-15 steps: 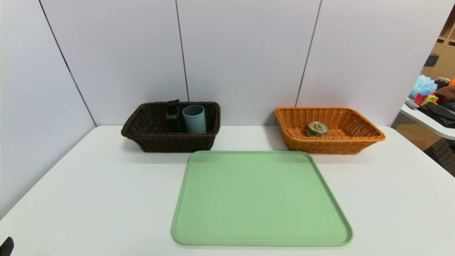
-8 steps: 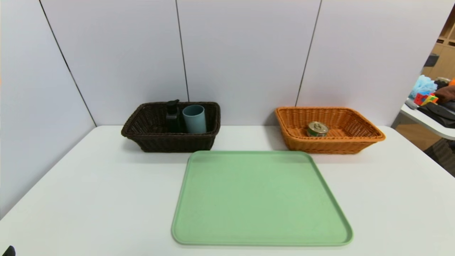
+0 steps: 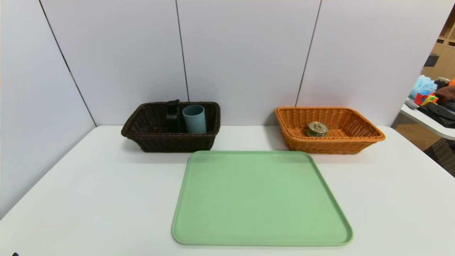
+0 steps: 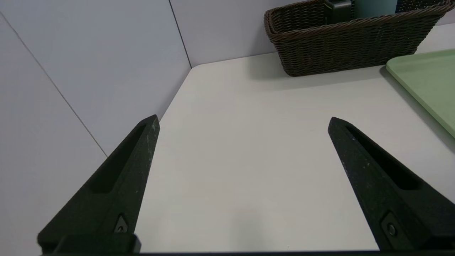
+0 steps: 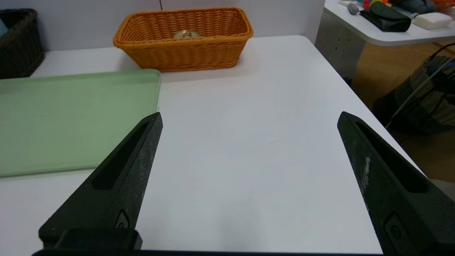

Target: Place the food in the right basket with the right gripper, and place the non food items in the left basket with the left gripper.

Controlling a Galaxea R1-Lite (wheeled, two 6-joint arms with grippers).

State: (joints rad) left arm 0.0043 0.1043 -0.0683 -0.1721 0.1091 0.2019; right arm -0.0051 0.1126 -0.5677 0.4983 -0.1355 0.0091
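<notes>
Both arms low over the white worktop point(image 3: 89, 185).
Left black two-finger tool point(image 4: 243, 121) and right black two-finger tool point(image 5: 249, 117) point level, both wide, holding nothing.

- No text, brand, number or sign can be read anywhere.
- The label on the tin can point(image 3: 317, 129) is too small to read.
</notes>
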